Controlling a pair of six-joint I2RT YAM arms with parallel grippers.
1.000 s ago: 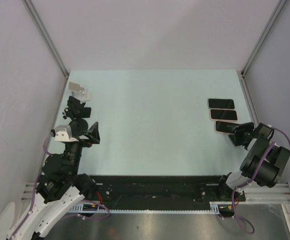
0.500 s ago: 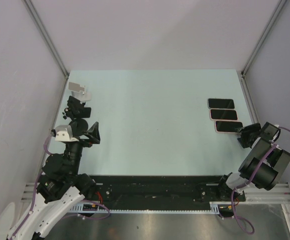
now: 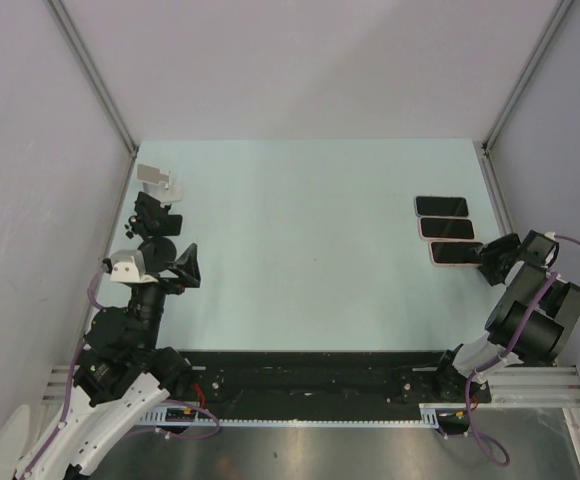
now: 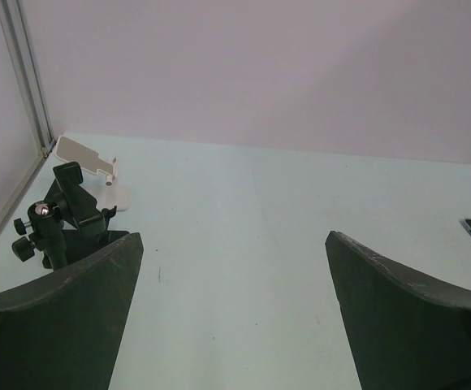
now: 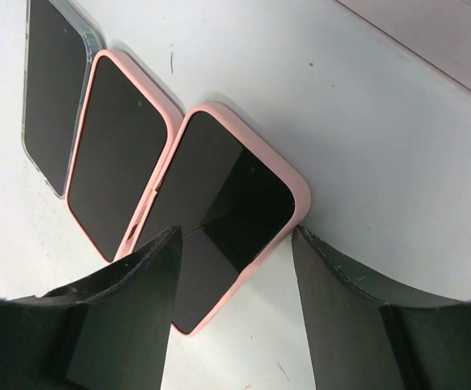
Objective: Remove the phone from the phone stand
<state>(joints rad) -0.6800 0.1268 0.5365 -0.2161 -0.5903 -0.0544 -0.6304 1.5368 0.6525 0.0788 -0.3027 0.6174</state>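
Note:
The white phone stand (image 3: 157,180) stands empty at the far left and also shows in the left wrist view (image 4: 89,162). Three phones lie flat in a row at the right: a clear-cased one (image 5: 53,89), a pink one (image 5: 118,154) and a second pink one (image 5: 235,195). My right gripper (image 5: 235,236) is open just over the near end of that last phone (image 3: 455,252), and it holds nothing. My left gripper (image 4: 234,244) is open and empty, high over the table near the stand.
A black clamp mount (image 4: 61,215) stands just in front of the white stand, close to my left gripper (image 3: 185,265). Grey walls and metal frame posts (image 3: 90,75) close in the table on three sides. The right arm (image 3: 530,320) sits near the right edge.
My right gripper has drawn back slightly to the right, still at the near end of the nearest pink phone, which stays flat on the table. The left arm has not moved.

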